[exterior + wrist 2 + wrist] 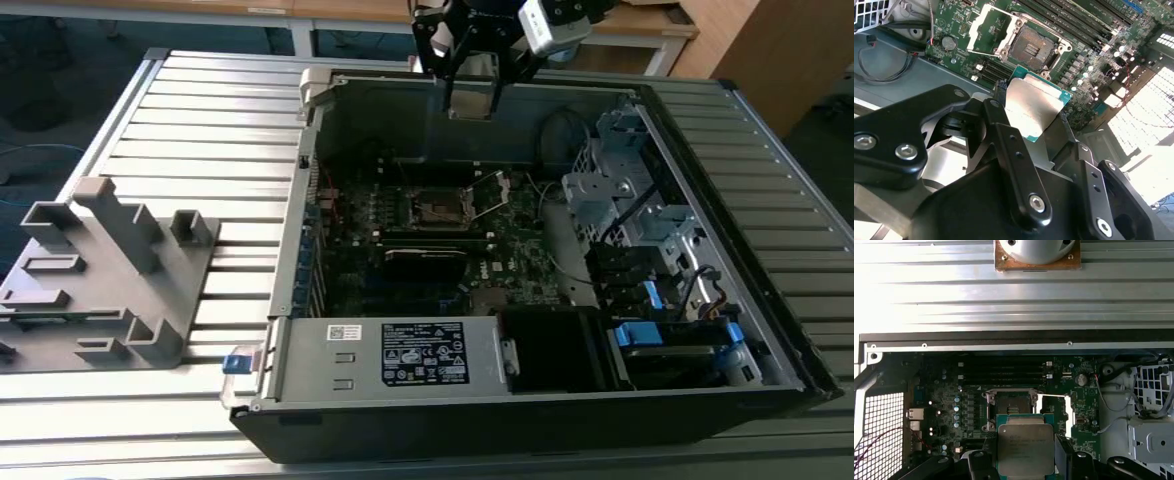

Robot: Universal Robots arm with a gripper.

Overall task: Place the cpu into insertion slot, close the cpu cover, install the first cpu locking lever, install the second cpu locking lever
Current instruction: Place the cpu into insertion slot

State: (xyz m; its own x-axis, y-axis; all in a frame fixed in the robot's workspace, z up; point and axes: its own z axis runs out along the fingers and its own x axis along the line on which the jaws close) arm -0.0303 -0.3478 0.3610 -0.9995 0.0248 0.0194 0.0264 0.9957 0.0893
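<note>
My gripper point(1030, 120) pinches the cpu point(1025, 447) by its edges, holding it in the air above the motherboard point(954, 390). Beyond it the insertion slot point(1011, 407) lies bare, with the cpu cover point(1068, 412) swung open just beside it.

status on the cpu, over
Gripper shut on cpu, held above the board. Insertion slot bare, cpu cover open beside it. Nothing blocking the slot.
</note>
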